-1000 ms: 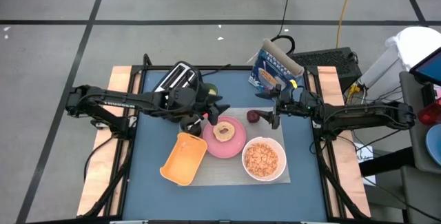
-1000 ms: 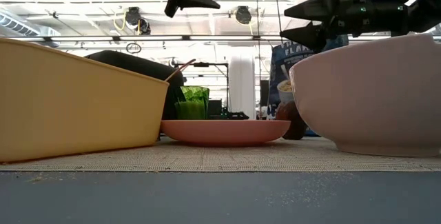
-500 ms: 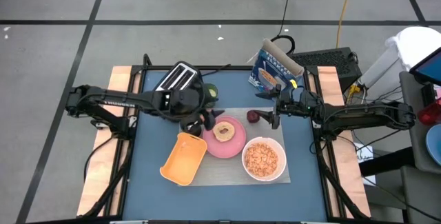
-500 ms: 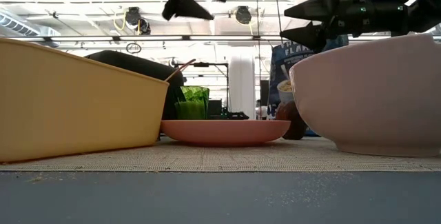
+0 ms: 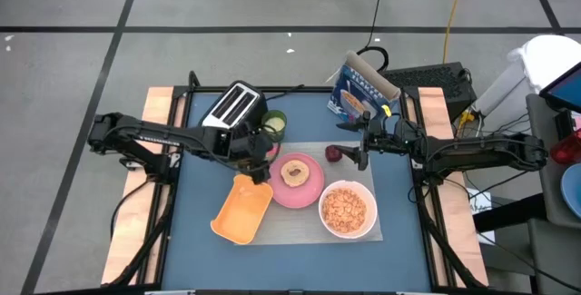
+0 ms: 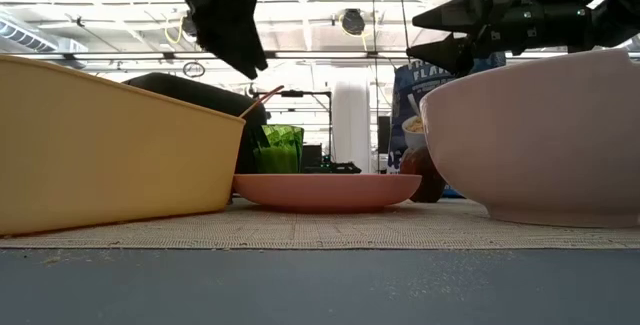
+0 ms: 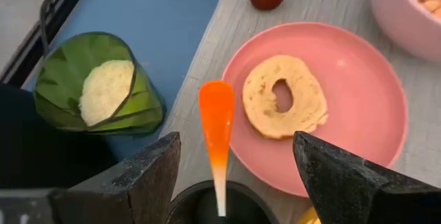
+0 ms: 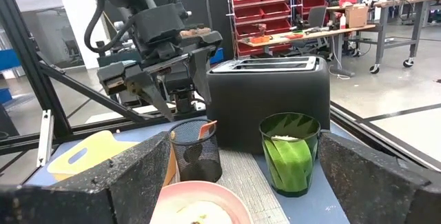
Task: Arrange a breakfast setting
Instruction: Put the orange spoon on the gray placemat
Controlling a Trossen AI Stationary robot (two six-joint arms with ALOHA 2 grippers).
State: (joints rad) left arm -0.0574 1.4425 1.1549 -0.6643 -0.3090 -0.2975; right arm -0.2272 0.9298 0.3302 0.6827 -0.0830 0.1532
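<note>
Item: spoon (image 7: 217, 124), orange. Stands in a black mesh cup (image 8: 196, 151), handle end up, long axis well off vertical. Cup sits at mat's (image 5: 300, 227) far-left corner, between toaster (image 5: 234, 104) and plate (image 5: 313, 189), beside the green cup (image 7: 100, 89).

My left hand (image 5: 257, 154): directly over the cup, fingers spread and empty, one either side of the spoon per left wrist view. Spoon lies straight below me; the move turns on coming down along its axis, I judge. Left arm far nearer than right.

My right hand (image 5: 362, 152): waits at mat's far-right side, fingers apart, holding nothing, just right of the fruit (image 5: 333, 153).

Already on mat: plate w/ bagel (image 5: 294, 172) at centre; bowl (image 5: 347, 210) w/ cereal (image 5: 345, 209) near-right; fruit far of plate.

Not in set: yellow tray (image 5: 241, 210) tilted at mat's near-left; cereal box (image 5: 361, 88) far-right on tabletop (image 5: 200, 259).

Left to do, I judge: spoon out of cup and laid by bowl.
</note>
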